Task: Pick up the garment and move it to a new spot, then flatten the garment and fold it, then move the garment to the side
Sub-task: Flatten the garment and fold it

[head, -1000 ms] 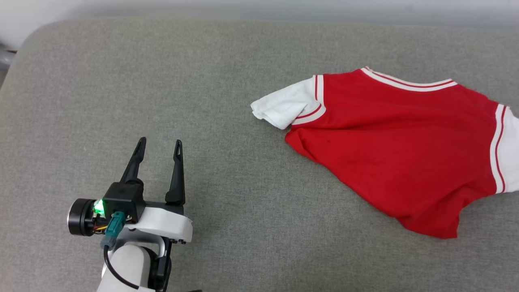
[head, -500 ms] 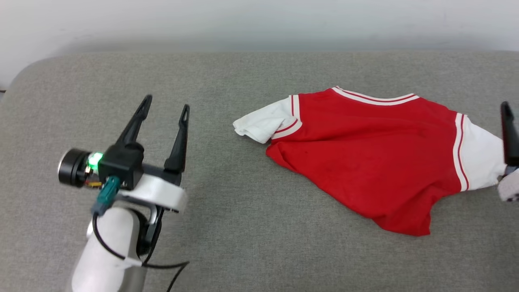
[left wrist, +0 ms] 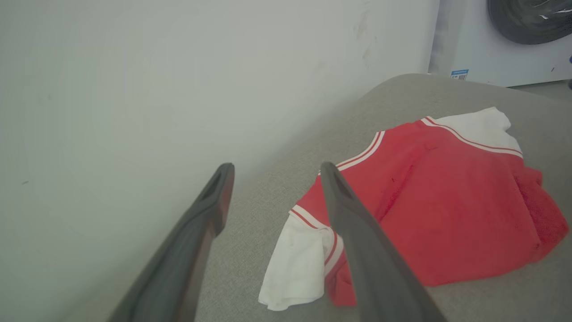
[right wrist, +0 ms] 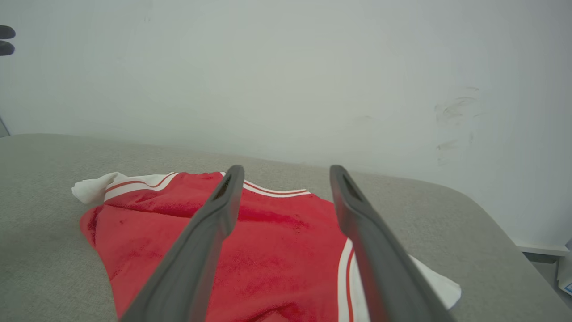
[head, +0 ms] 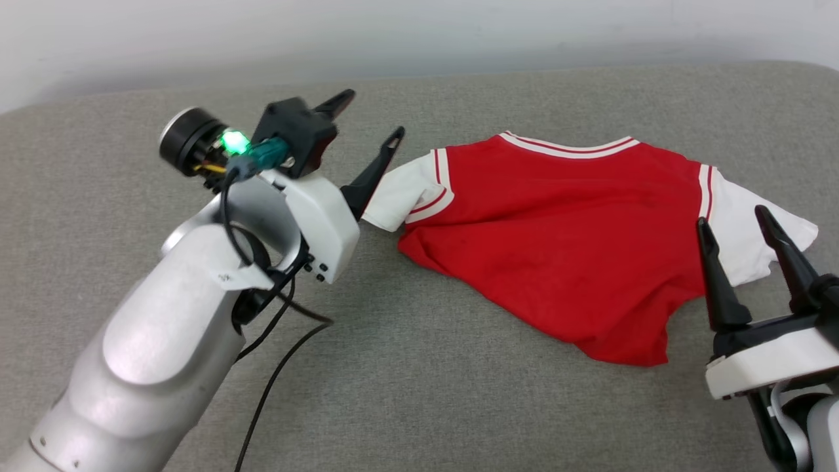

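Two grippers out, both with jaws spread wide and nothing between them. Red garment (head: 557, 223) lies loose on the grey cushion (head: 459, 393), right of centre, collar toward the wall (head: 393, 33), a white sleeve out to each side. The left gripper (head: 371, 116) hangs just beside the left sleeve (head: 400, 193). The right gripper (head: 732, 217) stands at the near edge of the right sleeve (head: 783, 231).

Progress, by my reckoning: none of it done. Garment not lifted and not flattened: body skewed, lower edge bunched and tucked under, left sleeve crumpled. Pick-up looks like the step in hand. Flattening, folding and the shift to the side are all left to do.

Hard to tell: whether the left gripper's lower finger touches the sleeve or only crosses it in the head view, and how high either gripper rides above the cloth. Hem mostly hidden under itself. Right arm cut off at the frame edge.
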